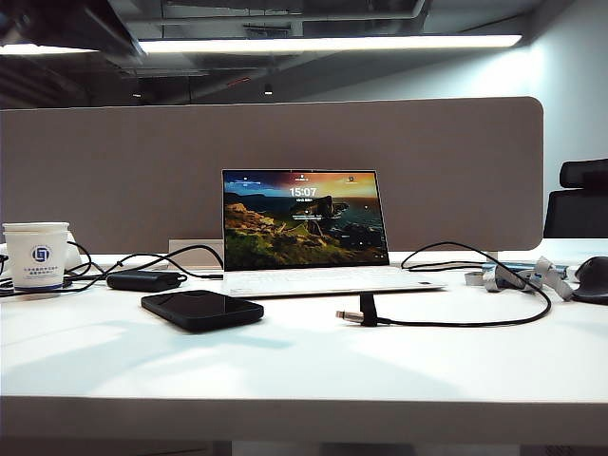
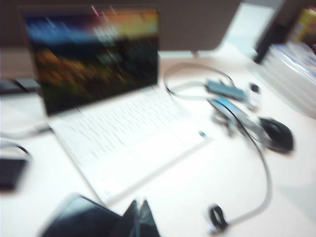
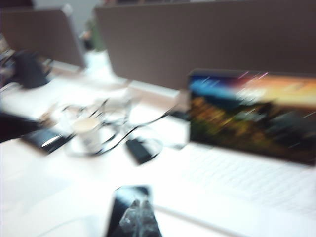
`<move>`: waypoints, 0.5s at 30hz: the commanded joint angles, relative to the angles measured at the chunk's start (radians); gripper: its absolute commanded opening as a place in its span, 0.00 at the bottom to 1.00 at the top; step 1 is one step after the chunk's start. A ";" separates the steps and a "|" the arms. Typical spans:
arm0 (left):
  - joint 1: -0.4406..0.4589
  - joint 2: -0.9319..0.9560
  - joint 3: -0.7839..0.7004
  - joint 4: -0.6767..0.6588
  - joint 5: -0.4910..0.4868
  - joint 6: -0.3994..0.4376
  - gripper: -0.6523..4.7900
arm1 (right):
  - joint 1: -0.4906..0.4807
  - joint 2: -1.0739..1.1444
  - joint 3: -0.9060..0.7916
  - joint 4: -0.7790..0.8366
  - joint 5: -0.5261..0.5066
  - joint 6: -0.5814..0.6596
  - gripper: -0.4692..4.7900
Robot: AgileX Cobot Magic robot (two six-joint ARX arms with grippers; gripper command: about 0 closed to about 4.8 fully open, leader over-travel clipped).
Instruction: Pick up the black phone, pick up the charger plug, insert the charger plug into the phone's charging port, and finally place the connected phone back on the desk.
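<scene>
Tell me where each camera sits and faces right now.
Exterior: low at the desk front edge, facing the laptop and divider; the left gripper shows at the top left.
Left wrist: above the desk, tilted down at the laptop keyboard; the shut left gripper shows.
Right wrist: above the black phone, facing the cup; the shut right gripper shows.
All three share laptop and phone.

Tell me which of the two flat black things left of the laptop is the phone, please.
The black phone is the wider, glossy slab nearer the desk's front edge, with no cable attached. The power brick behind it is narrow, matte and cabled.
</scene>
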 commanded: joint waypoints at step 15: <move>0.003 0.285 0.003 -0.042 0.013 0.095 1.00 | 0.084 0.192 0.003 -0.054 -0.027 0.109 0.08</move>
